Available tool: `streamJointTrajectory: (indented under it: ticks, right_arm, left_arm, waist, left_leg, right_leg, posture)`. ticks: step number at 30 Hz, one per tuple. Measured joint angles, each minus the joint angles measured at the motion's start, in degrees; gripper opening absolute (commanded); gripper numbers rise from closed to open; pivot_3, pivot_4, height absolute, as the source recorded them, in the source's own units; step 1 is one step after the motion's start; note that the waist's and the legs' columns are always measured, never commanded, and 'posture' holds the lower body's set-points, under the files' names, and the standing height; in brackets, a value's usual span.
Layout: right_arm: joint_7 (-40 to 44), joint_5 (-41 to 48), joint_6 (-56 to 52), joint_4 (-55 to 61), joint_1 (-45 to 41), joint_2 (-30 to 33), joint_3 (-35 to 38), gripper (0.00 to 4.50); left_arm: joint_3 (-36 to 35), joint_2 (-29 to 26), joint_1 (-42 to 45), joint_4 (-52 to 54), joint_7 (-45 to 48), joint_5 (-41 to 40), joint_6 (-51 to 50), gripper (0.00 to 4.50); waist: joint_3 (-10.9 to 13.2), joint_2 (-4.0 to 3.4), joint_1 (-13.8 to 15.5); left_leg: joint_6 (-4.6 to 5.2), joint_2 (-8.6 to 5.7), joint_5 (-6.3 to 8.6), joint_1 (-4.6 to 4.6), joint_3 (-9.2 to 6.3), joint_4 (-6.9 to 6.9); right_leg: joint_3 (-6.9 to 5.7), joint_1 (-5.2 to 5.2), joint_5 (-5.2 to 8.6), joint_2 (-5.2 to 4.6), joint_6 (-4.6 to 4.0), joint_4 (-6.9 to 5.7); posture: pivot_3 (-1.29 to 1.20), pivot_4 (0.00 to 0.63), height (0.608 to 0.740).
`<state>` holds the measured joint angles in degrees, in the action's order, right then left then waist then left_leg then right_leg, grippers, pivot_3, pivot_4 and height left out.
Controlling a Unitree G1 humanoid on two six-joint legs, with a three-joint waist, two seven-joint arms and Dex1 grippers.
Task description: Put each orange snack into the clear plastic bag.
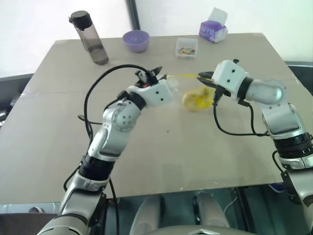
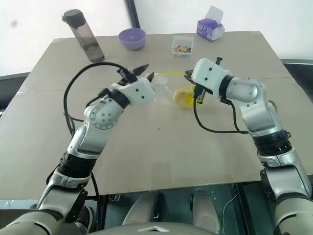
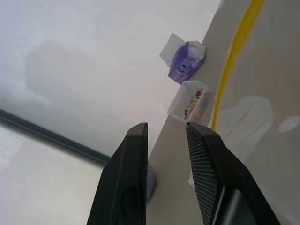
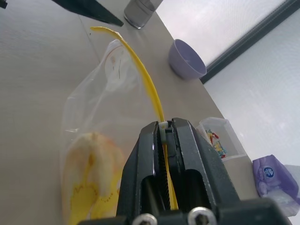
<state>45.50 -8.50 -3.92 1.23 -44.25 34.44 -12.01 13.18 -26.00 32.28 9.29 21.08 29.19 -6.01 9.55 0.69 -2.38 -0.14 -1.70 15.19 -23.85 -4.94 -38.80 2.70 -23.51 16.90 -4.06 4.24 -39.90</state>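
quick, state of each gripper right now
left gripper: open, holding nothing
right gripper: shut on the yellow strip of the clear plastic zip bag

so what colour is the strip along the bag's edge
Yellow; the strip shows best in the right wrist view.

Bright, even daylight comes from beyond the far edge of the desk, where the background washes out to near white. Shadows on the desk are faint and soft. In the left wrist view the tissue pack looks slightly hazy against the glare.
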Motion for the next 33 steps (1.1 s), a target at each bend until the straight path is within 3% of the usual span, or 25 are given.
streamJointTrajectory:
  ticks: [7,21,33]
  right_arm:
    - [0.0,0.0,-0.7,0.0,0.0,-0.1,0.0,0.0]
    - [0.0,0.0,-1.2,0.5,0.0,-0.5,0.0,0.0]
    - [0.0,0.0,-1.8,1.0,0.0,-0.7,0.0,0.0]
  left_arm:
    - [1.4,0.6,1.7,-6.1,0.5,1.2,-0.9,1.37]
    - [3.2,0.6,1.5,-7.5,1.3,0.6,4.3,1.37]
    - [2.6,0.2,4.1,-12.0,-3.2,3.3,5.1,1.37]
  waist:
    - [0.0,0.0,0.0]
    - [0.0,0.0,-0.1]
    - [0.0,0.0,0.0]
  left_leg:
    - [0.0,0.0,0.0,0.0,-0.01,-0.01]
    - [0.0,0.0,0.0,0.0,-0.01,-0.01]
    - [0.0,-0.01,0.0,0.0,-0.01,-0.01]
  right_leg:
    - [-0.01,0.0,0.0,0.01,0.0,0.0]
    - [-0.01,0.0,0.0,0.0,0.0,0.0]
    - [-0.01,0.0,0.0,0.0,0.0,0.0]
  posture:
    - [0.0,0.15,0.74]
    - [0.0,0.15,0.74]
    - [0.0,0.15,0.74]
